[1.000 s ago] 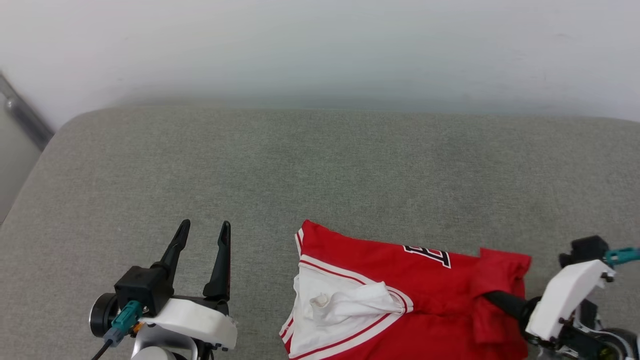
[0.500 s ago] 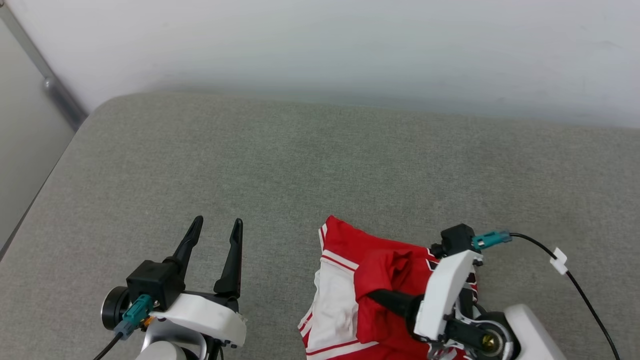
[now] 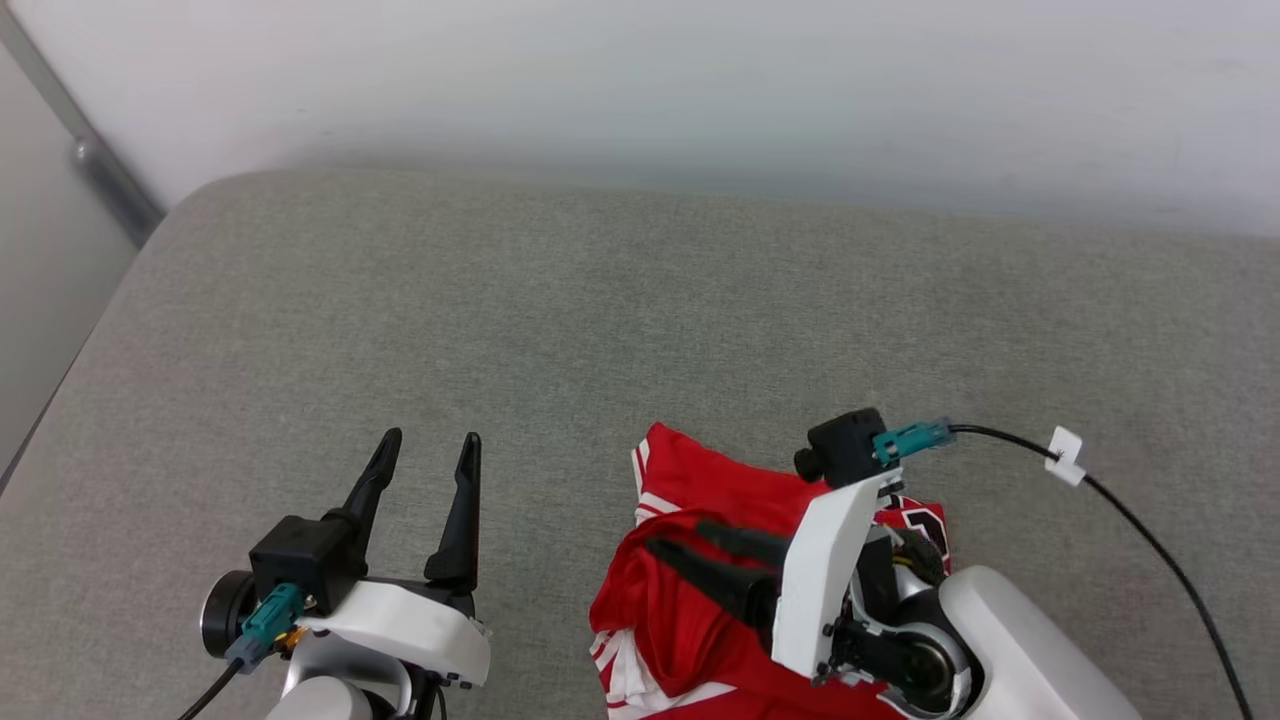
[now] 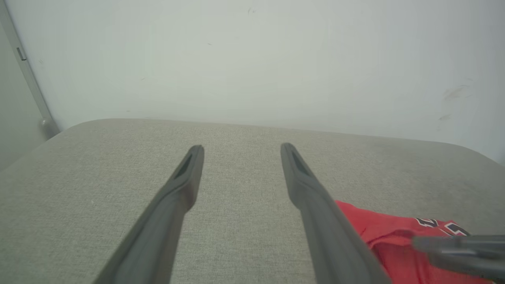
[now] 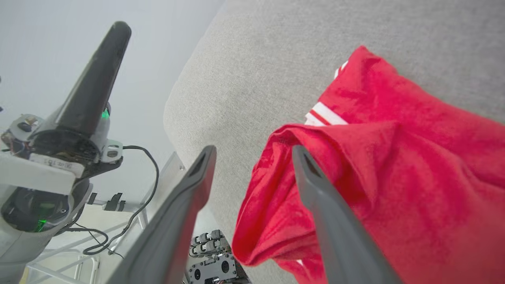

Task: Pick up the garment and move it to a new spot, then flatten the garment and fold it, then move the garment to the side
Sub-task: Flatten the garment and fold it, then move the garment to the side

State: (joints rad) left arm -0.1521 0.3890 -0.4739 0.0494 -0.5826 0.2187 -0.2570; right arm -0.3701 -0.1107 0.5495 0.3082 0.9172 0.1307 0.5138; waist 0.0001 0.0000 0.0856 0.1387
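Garment (image 3: 700,480) is found bunched on grey cushion (image 3: 600,300), near edge, rt of centre. Rt end effector (image 3: 680,537) is noted directly over it, fingers parted, nothing clamped, pointed left across the fold. Lt end effector (image 3: 432,440) is spread, empty, well apart to garment's left. Rt arm is judged nearer.

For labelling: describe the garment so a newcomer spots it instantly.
Find the wide grey cushion below the pale wall. At its near edge, the garment lies bunched beneath the right gripper. It alone is bright red, with white stripes.
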